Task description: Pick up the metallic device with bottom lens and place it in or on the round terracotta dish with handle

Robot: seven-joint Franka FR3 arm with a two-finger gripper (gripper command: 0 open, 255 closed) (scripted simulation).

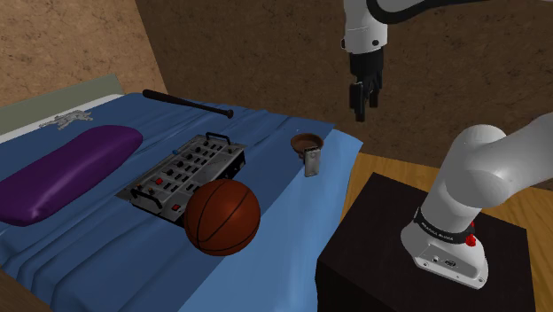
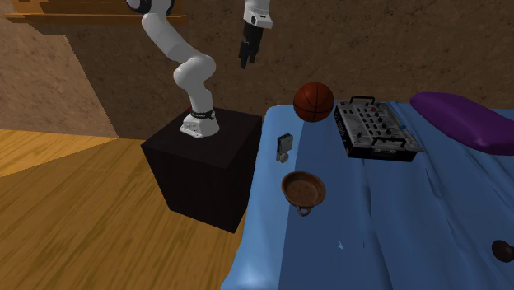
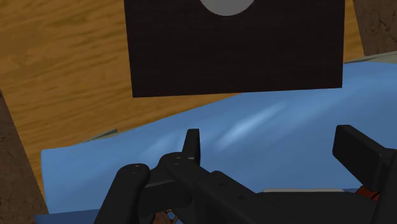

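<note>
Blue bedsheet covered the surface beside your dark stand. Nearest sat a basketball, then an audio mixer. Past them the small metallic device stood upright near the terracotta dish. Your gripper hung high above, fingers apart, holding nothing. Approach step, I'd judge: next you needed to descend onto the device and close.
</note>
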